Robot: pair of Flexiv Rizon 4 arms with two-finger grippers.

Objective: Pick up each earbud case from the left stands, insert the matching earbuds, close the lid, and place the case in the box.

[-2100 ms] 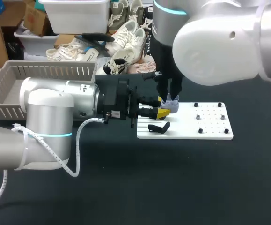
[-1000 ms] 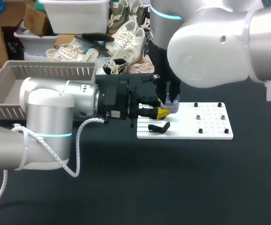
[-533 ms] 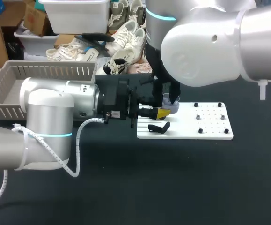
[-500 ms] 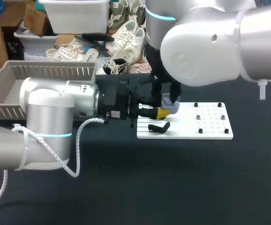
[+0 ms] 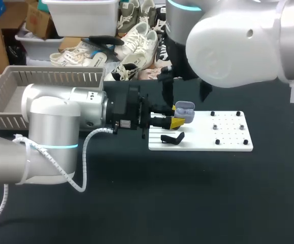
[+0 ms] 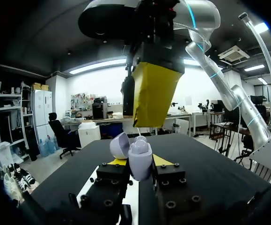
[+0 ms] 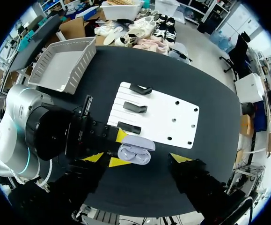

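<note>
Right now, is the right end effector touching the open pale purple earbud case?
Apart. The head view shows the right end effector above the pale purple earbud case, its open fingers clear of it.

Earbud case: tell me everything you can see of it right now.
The earbud case is a small, rounded lavender shell that looks like glossy plastic. Its lid is hinged open. In the right wrist view two pale earbuds appear seated in its wells. The left gripper is shut on its body from two sides and holds it at the stand end of the white board. The right gripper hangs above it, open and not touching.
</note>
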